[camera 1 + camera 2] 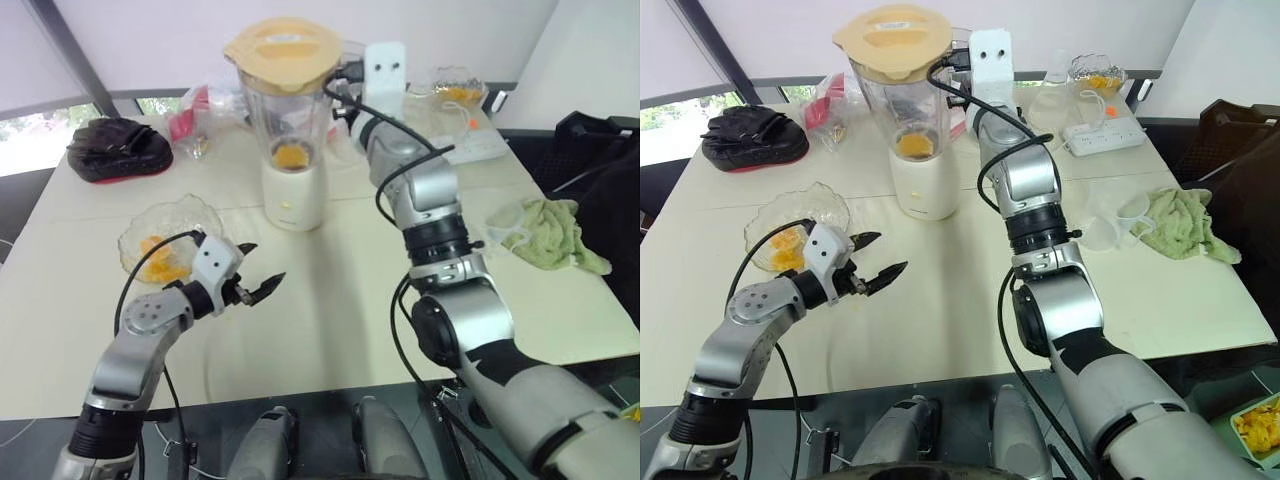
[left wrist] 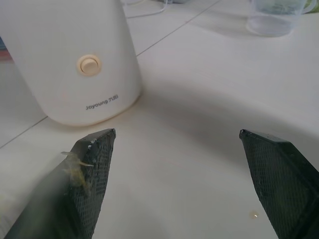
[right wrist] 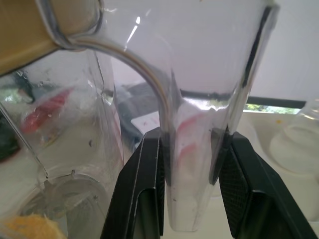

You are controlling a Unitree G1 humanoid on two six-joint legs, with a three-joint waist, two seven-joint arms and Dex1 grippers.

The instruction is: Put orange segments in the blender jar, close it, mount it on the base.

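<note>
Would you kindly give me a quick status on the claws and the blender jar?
Right claw shut on blender jar handle. Jar lidded, on the base, orange segments inside. Left claw open, empty. Nothing in the way.

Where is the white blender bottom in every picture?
Left eye view: the base stands at upper centre, under the blender jar.
Right eye view: upper centre, a little left of the middle.
Left wrist view: upper left, showing its round button.
Right wrist view: I cannot make it out; the jar's handle is between the jaws.
Shared landmark: the jar.
</note>
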